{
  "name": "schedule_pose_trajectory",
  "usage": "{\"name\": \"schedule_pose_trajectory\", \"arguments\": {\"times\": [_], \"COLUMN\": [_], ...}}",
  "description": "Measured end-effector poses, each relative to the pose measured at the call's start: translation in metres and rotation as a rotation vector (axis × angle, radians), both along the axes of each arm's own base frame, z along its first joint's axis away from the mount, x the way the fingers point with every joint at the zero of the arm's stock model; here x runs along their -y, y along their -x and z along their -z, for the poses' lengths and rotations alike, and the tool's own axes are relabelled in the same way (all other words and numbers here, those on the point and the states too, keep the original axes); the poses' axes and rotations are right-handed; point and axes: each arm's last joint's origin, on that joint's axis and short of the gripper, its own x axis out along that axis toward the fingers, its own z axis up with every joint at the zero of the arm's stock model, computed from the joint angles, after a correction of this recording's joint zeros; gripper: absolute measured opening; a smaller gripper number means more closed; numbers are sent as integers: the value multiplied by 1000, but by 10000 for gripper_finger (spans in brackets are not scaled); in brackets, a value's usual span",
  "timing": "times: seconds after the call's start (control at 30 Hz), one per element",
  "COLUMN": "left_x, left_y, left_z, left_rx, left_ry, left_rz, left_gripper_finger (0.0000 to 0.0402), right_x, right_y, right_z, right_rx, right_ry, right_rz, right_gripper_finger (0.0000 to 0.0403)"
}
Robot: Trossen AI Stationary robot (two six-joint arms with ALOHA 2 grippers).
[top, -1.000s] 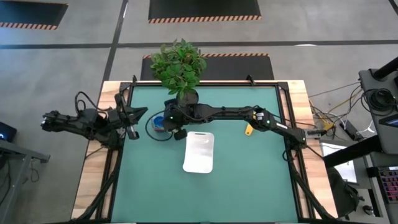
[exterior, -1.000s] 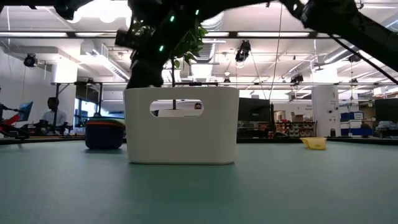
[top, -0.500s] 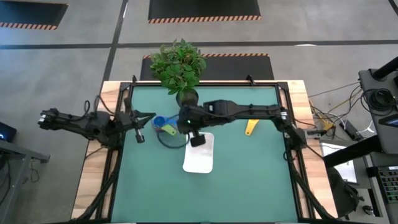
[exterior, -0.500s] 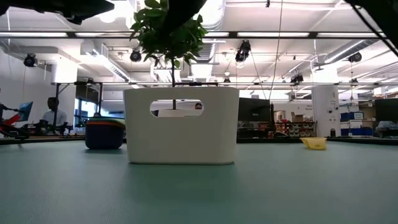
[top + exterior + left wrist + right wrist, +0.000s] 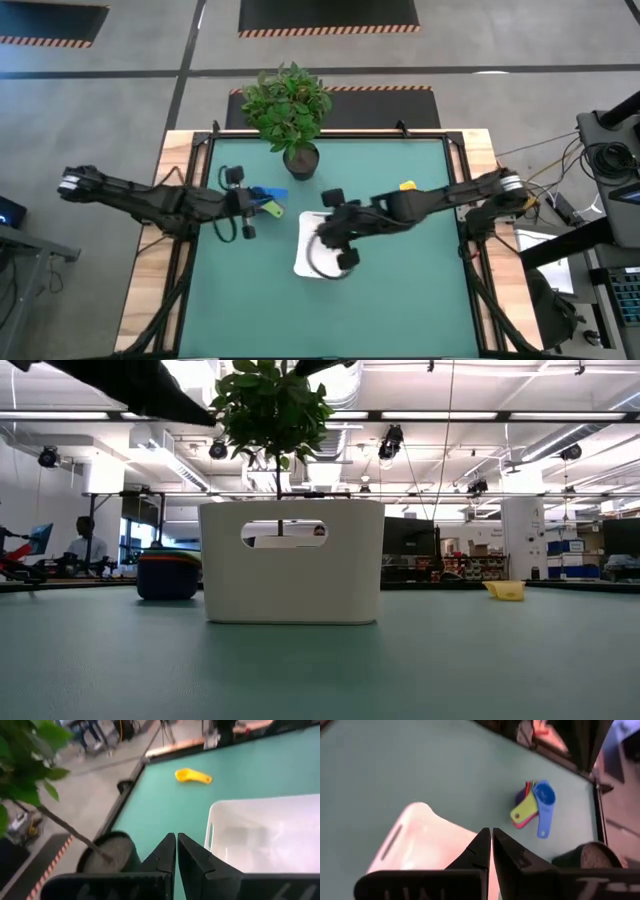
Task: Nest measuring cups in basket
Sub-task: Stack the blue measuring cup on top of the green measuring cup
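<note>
The basket (image 5: pixel 320 246) lies near the middle of the green bench (image 5: pixel 400 300), and the right gripper (image 5: pixel 345 258) hangs over its right side with its fingers (image 5: pixel 481 851) pressed together on nothing. The right arm reaches in from the right edge of the bench, raised high above it toward the basket. A stack of cups (image 5: pixel 263 202) sits on the bench to the left of the basket, apart from it, with a blue cup (image 5: pixel 544 798) and a green one (image 5: pixel 524 812) uppermost; the colours beneath are hard to sort out. The left gripper (image 5: pixel 243 226) is above that stack, and its fingers (image 5: pixel 165 855) are also closed and empty. The left arm comes in from the left edge, extended nearly straight across the bench. A single yellow cup (image 5: pixel 193 776) lies alone well to the right, partly hidden by the right arm in the high view. A potted plant (image 5: pixel 290 110) stands behind the basket near the far edge. In the low view the basket (image 5: pixel 291 560) hides most of the bench behind it, and only dark pieces of the arms show along the top.
</note>
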Motion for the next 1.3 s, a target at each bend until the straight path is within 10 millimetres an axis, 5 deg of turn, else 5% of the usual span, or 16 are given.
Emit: {"name": "schedule_pose_trajectory", "arguments": {"times": [0.33,0.7,1.3], "left_x": [-18,-56,-115], "left_y": [-28,-54,-69], "left_z": [29,50,60], "left_rx": [-299,-549,-775], "left_ry": [148,171,193], "left_rz": [-214,-214,-108], "left_gripper_finger": [0,0,0], "right_x": [5,16,21], "right_y": [54,101,123], "right_z": [8,20,26], "right_rx": [268,513,524], "right_ry": [7,64,100], "right_rz": [-60,-103,-120], "right_gripper_finger": [9,9,9]}}
